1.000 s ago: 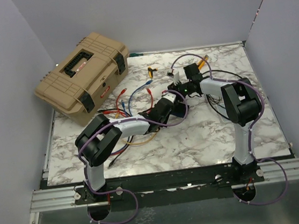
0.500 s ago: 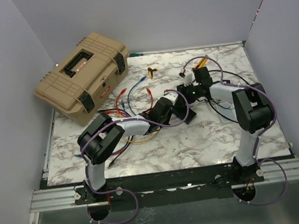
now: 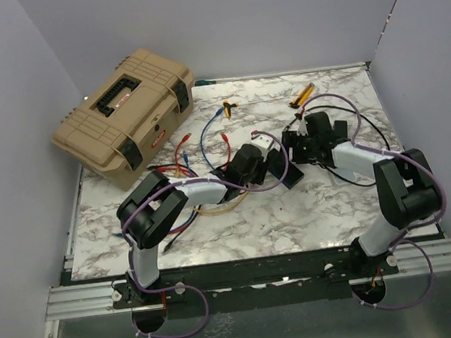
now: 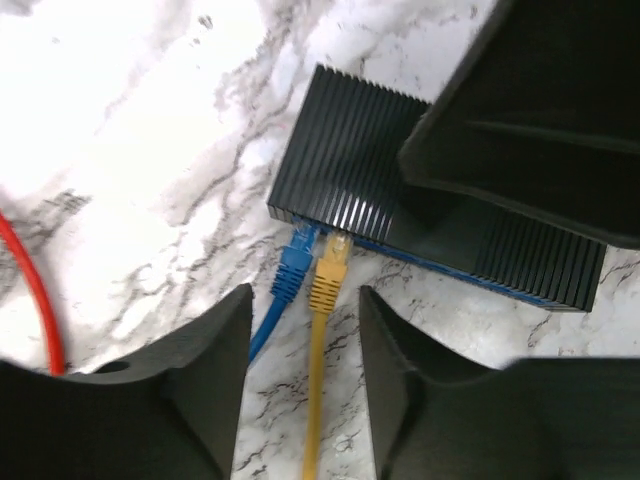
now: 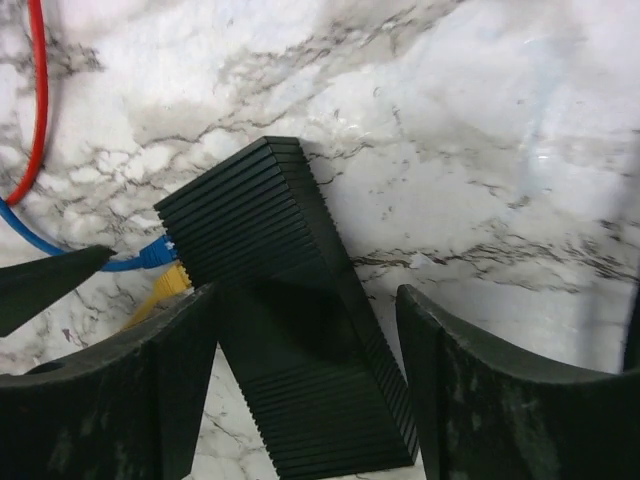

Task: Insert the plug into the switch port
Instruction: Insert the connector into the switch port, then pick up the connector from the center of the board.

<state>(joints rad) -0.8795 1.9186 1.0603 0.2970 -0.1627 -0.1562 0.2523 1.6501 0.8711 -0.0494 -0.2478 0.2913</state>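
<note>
Marble table; wrist views alone show yellow plug.

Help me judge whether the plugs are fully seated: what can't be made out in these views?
- Left wrist: the port openings on the black ribbed box are seen at a steep slant, so the depth of the yellow plug and blue plug is unseen. A black finger covers the box's right part.
- Right wrist: both plugs are mostly hidden behind the box's corner.
- Top: box and plugs are too small, crowded by the left end effector and right end effector.
</note>
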